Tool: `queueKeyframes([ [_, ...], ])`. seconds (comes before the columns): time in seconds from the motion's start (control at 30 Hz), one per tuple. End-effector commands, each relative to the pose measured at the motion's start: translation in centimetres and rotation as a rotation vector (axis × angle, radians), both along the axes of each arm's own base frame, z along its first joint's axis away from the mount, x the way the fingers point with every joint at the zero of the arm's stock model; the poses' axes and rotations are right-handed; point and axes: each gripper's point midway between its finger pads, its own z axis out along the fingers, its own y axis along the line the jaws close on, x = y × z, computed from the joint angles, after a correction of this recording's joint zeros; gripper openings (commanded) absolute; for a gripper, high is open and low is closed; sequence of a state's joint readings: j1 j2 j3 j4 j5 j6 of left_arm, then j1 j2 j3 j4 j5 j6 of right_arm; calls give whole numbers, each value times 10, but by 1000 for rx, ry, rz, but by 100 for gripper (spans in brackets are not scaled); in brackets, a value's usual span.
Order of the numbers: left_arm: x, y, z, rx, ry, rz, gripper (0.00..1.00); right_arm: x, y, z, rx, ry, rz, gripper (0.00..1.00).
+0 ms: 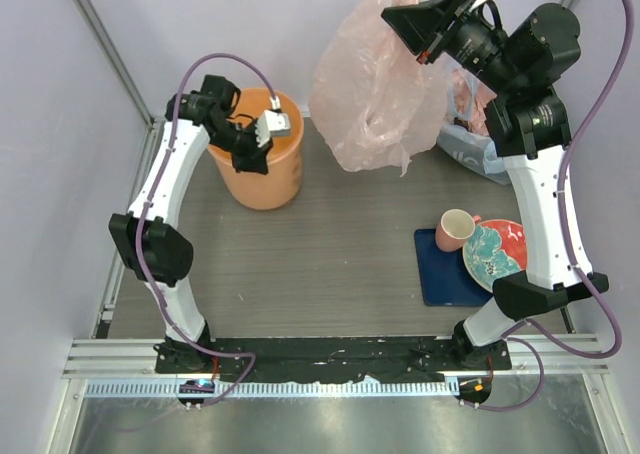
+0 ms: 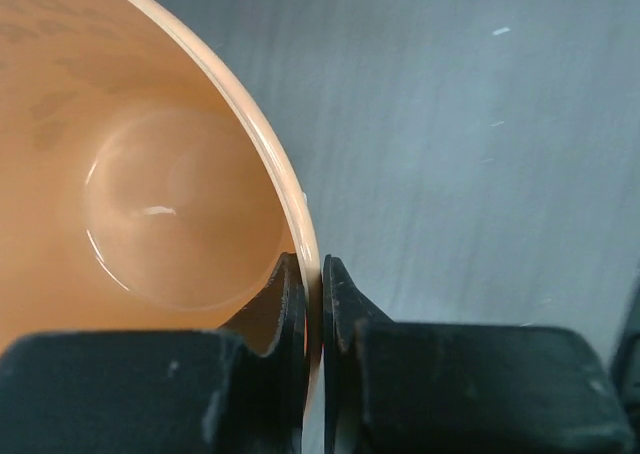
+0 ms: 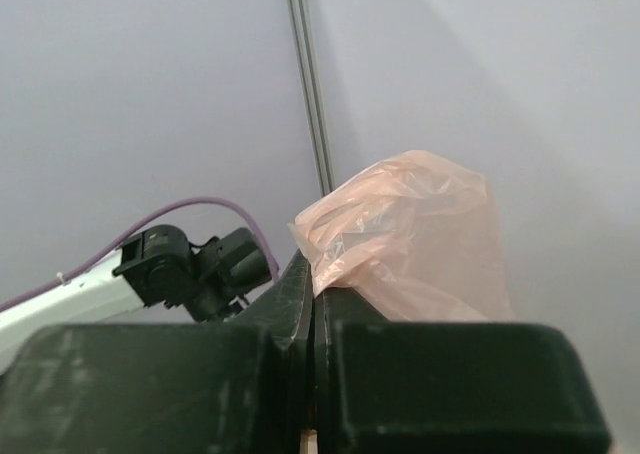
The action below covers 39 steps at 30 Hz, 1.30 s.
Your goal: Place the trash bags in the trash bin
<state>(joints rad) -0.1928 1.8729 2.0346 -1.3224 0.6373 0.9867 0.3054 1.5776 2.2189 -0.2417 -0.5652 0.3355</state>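
1. The left gripper pinches the rim of the orange trash bin. In the left wrist view one finger is inside the bin and the other is outside. The thin wall stands between them, and the jaws are almost together.
2. The bin stands upright on the gray table, in the far left part of it. The smooth, shiny bottom of the bin shows in the left wrist view.
3. The right gripper is raised high over the far right part of the table. Its fingers are pressed together on the top of the pink trash bag. In the right wrist view a bunch of the thin plastic sticks out above the fingertips.
4. The bag hangs down from this gripper, crumpled and spread wide. It is to the right of the bin, apart from it, and not inside it. I cannot tell whether its lower edge touches the table.
5. A clear sack with pink plastic inside lies behind the bag on the right, partly hidden by the right arm.
6. A pink cup is on a blue mat near the right arm, just beside a plate with a teal pattern.
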Motion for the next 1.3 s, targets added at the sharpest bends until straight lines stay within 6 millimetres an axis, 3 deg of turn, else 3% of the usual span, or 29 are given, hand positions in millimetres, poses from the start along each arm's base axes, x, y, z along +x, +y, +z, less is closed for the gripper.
queueKeyframes([
  [0.0,-77,-47,50,-123,48,-106,0,-19,-10,44,62,-138,-23,1],
  [0.13,-127,-74,53,-159,166,-141,0,-28,-14,55,85,-168,-26,1],
  [0.2,-142,-95,54,-202,226,-113,0,-32,-14,59,91,-181,-14,1],
  [0.23,-152,-99,39,-194,287,-86,0,-34,-13,60,92,-183,-7,1],
  [0.27,-150,-107,43,-224,245,-73,0,-36,-12,60,89,-188,3,1],
  [0.33,-167,-115,21,-193,313,-35,0,-41,-13,62,90,-197,13,1],
  [0.5,-180,-123,4,-122,247,-17,0,-45,-11,56,78,-188,34,1],
  [0.6,-182,-124,5,-110,231,-20,25,-51,-7,53,72,-175,70,1],
  [0.63,-180,-126,11,-121,217,-18,43,-53,-6,53,73,-173,80,1],
  [0.73,-178,-126,32,-135,192,-13,68,-58,-5,54,68,-186,100,1],
  [0.87,-177,-120,66,-138,155,-8,75,-66,-2,55,54,-206,132,1],
  [1.03,-174,-100,131,-367,114,55,74,-81,3,53,26,-218,205,1],
  [1.07,-155,-83,156,-458,27,124,74,-85,7,48,10,-214,237,1],
  [1.13,-140,-69,162,-571,91,230,75,-90,9,46,4,-214,266,1],
  [1.17,-110,-48,183,-664,-13,300,76,-93,11,44,1,-211,280,1],
  [1.2,-104,-41,175,-706,18,332,78,-99,13,44,-2,-225,303,1],
  [1.23,-105,-39,181,-780,77,334,80,-100,16,43,-4,-223,315,1],
  [1.27,-91,-29,199,-842,-26,307,81,-104,17,43,-6,-227,328,1],
])
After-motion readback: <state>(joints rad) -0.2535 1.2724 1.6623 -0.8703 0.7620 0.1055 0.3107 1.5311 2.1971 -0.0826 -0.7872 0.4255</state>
